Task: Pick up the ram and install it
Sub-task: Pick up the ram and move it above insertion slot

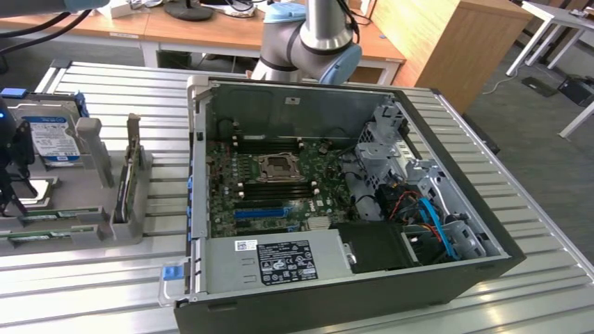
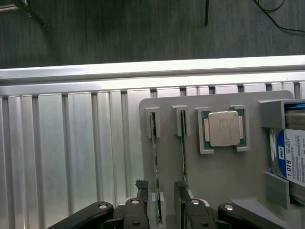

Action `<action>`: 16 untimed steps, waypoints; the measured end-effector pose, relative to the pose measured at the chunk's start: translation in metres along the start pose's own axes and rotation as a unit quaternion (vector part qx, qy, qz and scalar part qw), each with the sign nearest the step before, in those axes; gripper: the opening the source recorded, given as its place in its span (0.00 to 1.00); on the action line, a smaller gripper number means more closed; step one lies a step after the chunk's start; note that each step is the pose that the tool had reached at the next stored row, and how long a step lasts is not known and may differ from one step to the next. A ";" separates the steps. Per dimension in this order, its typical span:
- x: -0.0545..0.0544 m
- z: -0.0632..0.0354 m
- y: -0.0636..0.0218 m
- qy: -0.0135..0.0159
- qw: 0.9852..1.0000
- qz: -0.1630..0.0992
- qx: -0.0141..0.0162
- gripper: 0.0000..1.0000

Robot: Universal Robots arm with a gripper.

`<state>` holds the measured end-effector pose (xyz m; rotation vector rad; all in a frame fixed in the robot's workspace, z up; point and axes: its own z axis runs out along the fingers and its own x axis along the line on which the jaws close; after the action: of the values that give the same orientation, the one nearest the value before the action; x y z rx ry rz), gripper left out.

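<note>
A: What sits on the ribbed aluminium table?
B: An open black computer tower, beside a grey plastic holder tray.
A: And the black gripper?
B: Its fingers are spread, straddling the ram, a slim green circuit-board strip standing on edge in the tray's slot.

Exterior view: sitting high, looking down at a slant across the slatted desk, taking in the whole open computer case from moderate range. Wrist view: hanging close above, facing straight down past the gripper. Both are catching the grey holder, hard drive and desk slats.
</note>
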<state>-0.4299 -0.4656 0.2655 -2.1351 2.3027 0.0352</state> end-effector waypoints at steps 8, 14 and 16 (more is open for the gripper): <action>0.000 0.0074 -0.0001 0.000 1.000 0.000 0.000 0.36; 0.000 0.0129 -0.0002 0.000 1.000 0.000 0.001 0.36; 0.000 0.0149 -0.0002 0.000 1.000 0.000 0.001 0.36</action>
<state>-0.4299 -0.4655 0.2506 -2.1344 2.3019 0.0336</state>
